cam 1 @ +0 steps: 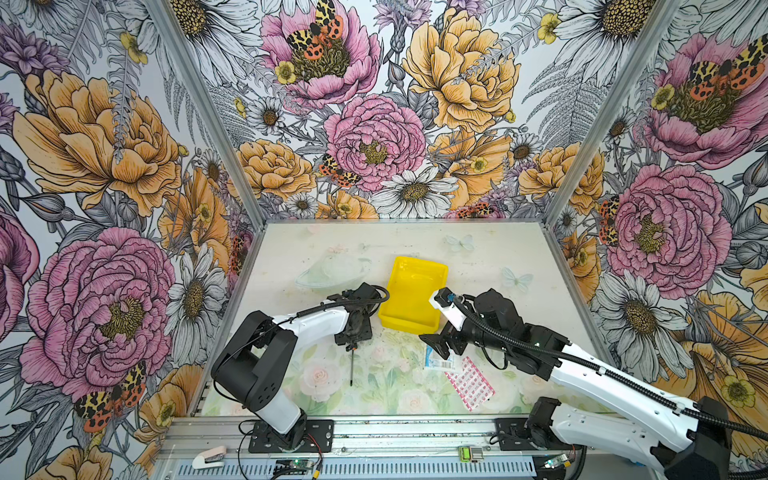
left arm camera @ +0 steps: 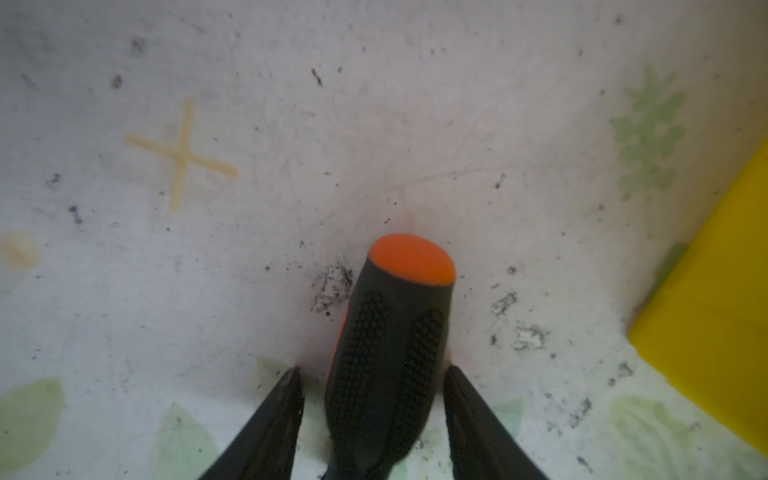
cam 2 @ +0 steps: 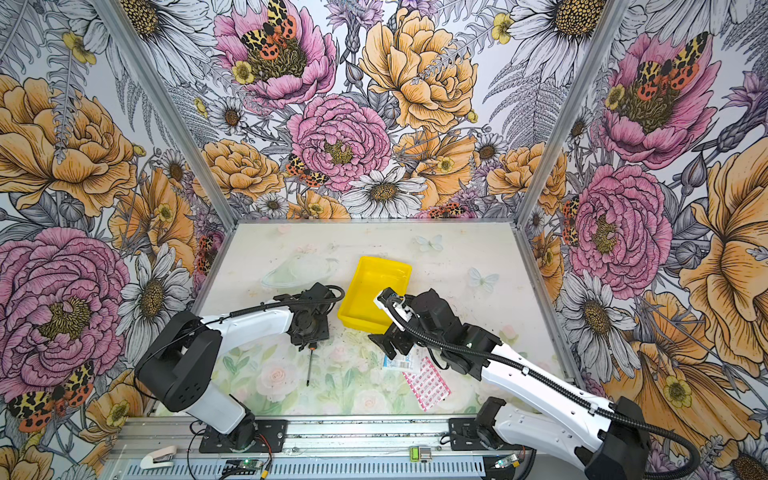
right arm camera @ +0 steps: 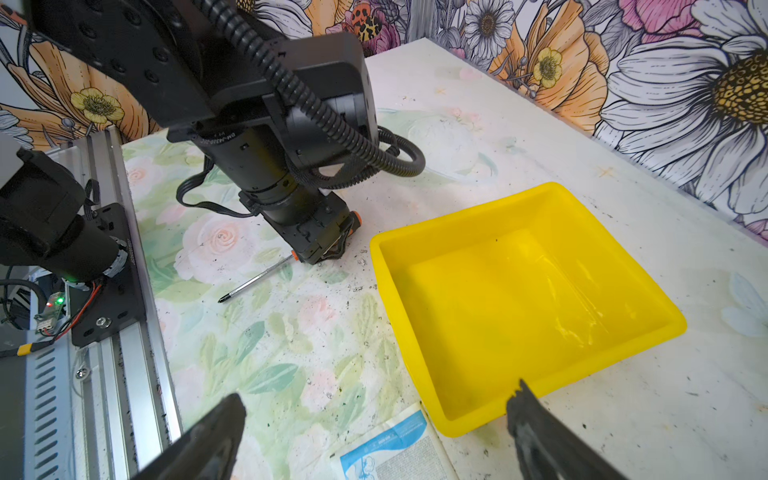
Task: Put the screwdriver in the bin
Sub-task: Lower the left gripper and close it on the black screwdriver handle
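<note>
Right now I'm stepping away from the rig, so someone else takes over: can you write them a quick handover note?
Left gripper: open, jaws either side of the black-handled, orange-capped screwdriver, not clamped yet.
Right gripper: open, empty, at the edge of the shallow yellow plastic bin.
Screwdriver lies on the table, outside the empty bin.
Done: approach.
To do: grip, lift, drop into bin.
</note>
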